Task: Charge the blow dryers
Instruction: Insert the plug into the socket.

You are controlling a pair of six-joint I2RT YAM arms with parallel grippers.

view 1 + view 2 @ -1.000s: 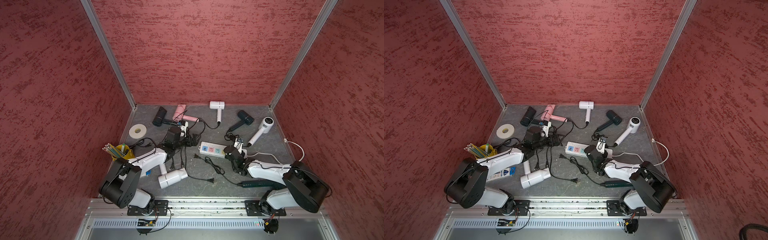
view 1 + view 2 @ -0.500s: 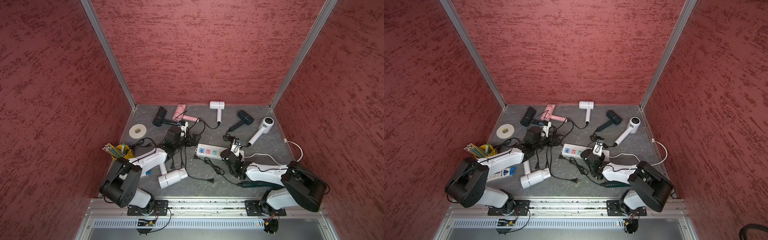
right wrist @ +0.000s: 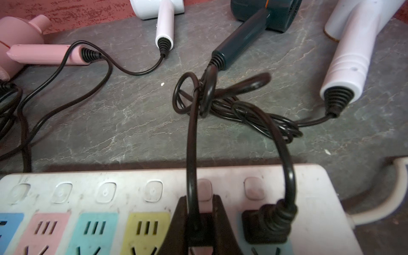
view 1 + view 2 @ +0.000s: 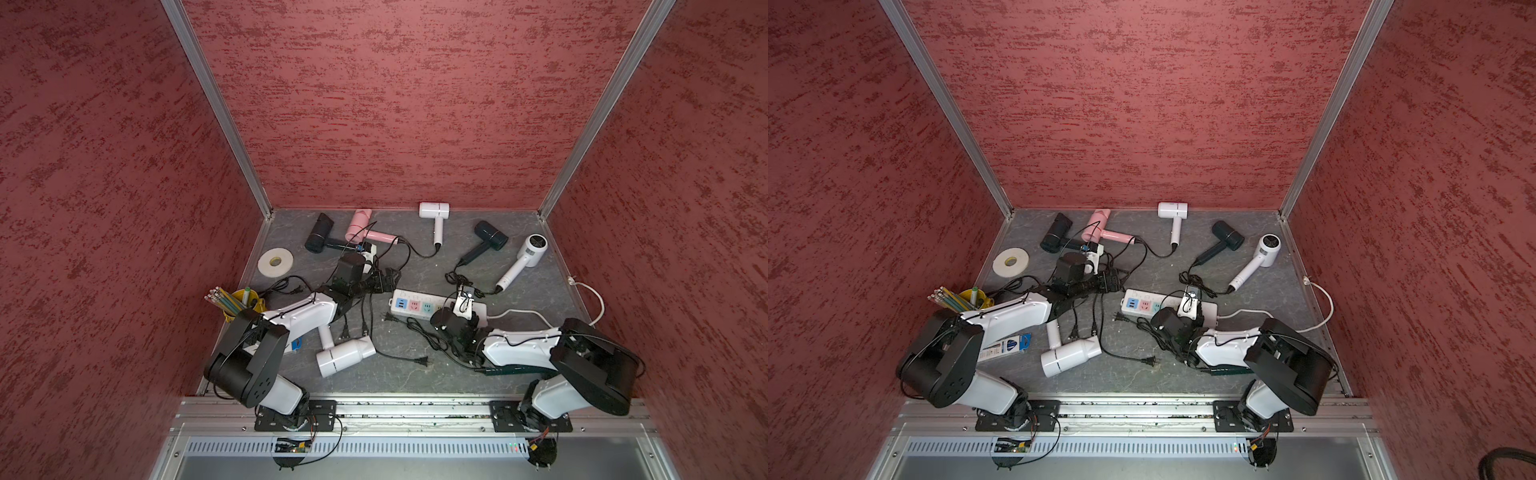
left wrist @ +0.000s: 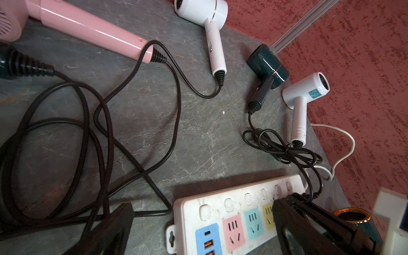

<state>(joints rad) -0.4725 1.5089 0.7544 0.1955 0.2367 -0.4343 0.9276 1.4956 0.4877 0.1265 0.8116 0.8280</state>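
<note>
Two arms reach over the grey counter (image 4: 432, 270), and both have moved in the last second. The right arm (image 4: 519, 353), at the lower right of a top view, has slid slightly leftward and brought its jaws over the long white power strip (image 4: 419, 305) at the centre. The left arm (image 4: 299, 311), at the lower left, has shifted only slightly, with its jaws spread wide and empty above a tangle of cords. The seven blow dryers have not shifted. A black one (image 4: 318, 232), a pink one (image 4: 360, 224), a white one (image 4: 434, 210), a dark green one (image 4: 491, 236) and a second white one (image 4: 534, 248) fan along the upper edge of the counter. A third white one (image 4: 345, 358) lies at the lower middle, and a dark one (image 4: 500, 371) is half hidden under the right arm. In the right wrist view the right jaws are clenched on a black plug (image 3: 196, 231) over the pink socket, second from the strip's right end; whether its prongs have entered I cannot tell. Its cord (image 3: 191, 143) climbs towards the dark green dryer's handle. Just right of it a second plug (image 3: 265, 225) already sits in the end socket. By my reading, one dryer is connected, a second is about to be pushed home, and five are left to do.
</note>
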